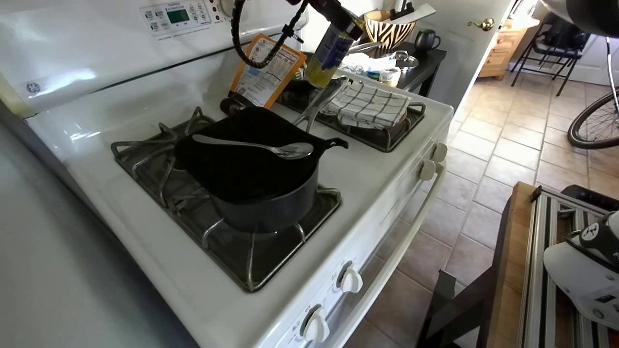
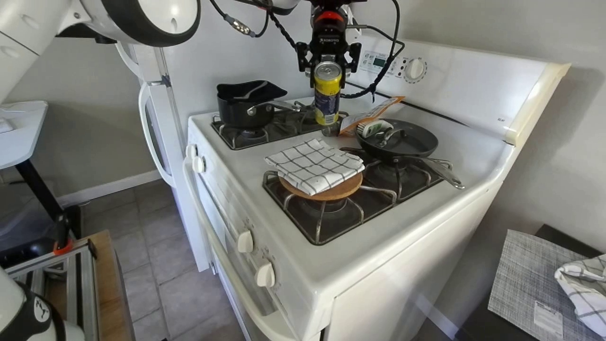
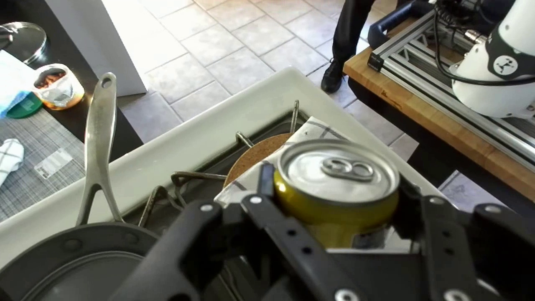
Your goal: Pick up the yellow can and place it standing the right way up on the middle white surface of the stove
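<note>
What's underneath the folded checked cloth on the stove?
A round brown board, its edge showing past the cloth; below that, a burner grate. The cloth hides the board's middle and anything tucked between them.

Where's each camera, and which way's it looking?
In an exterior view: high by the stove, folded dish towel end, facing the refrigerator; arm, end effector, robot base show.
In an exterior view: high by the stove, saucepan end, facing the door; all three partly show.
In the wrist view: behind the end effector, facing over the yellow can to the floor tiles; end effector, robot base and somebody's leg show.
Both exterior views share the stove, saucepan and yellow can.
</note>
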`<state>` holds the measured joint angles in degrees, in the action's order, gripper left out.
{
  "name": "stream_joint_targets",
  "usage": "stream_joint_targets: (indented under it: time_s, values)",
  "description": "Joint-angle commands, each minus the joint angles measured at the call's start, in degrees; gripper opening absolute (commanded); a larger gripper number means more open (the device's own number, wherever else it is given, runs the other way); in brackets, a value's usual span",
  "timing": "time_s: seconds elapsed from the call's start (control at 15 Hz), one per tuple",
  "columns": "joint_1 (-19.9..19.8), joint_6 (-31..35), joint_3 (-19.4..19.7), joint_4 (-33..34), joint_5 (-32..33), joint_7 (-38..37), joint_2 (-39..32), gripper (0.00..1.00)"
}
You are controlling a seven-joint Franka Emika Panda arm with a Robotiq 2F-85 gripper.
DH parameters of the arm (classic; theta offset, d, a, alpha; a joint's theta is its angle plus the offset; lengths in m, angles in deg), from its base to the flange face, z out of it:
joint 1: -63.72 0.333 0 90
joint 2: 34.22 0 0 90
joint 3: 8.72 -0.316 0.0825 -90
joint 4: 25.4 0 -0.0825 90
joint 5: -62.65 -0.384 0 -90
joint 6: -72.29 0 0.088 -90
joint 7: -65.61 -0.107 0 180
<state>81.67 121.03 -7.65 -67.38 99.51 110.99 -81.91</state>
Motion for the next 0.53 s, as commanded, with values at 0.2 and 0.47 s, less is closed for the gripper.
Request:
stream_joint_targets:
  time_s: [0.2,0.47]
  values:
    - [5.60,-0.49,1.95,5.48,9.37,7.65,-6.52,0.38]
    - [7.27,1.78,2.20,8.51,12.64,10.26,-10.07,0.38]
